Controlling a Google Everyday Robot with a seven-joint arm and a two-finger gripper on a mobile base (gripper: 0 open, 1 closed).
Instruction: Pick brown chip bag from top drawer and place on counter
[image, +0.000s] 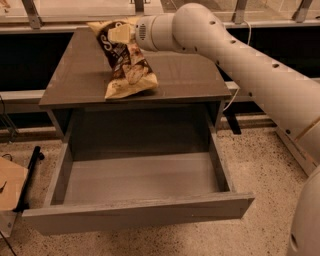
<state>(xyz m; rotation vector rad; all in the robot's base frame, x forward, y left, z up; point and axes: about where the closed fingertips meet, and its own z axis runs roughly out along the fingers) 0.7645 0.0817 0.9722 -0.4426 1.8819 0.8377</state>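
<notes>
Counter (190, 75) free at right, brown chip bag (127, 70) at front edge, pincer (119, 34) opening at its top

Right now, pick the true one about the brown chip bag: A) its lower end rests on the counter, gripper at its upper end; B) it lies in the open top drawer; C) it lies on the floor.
A: the brown chip bag rests its lower end on the counter, the gripper at its top; the top drawer shows only bare grey.
</notes>
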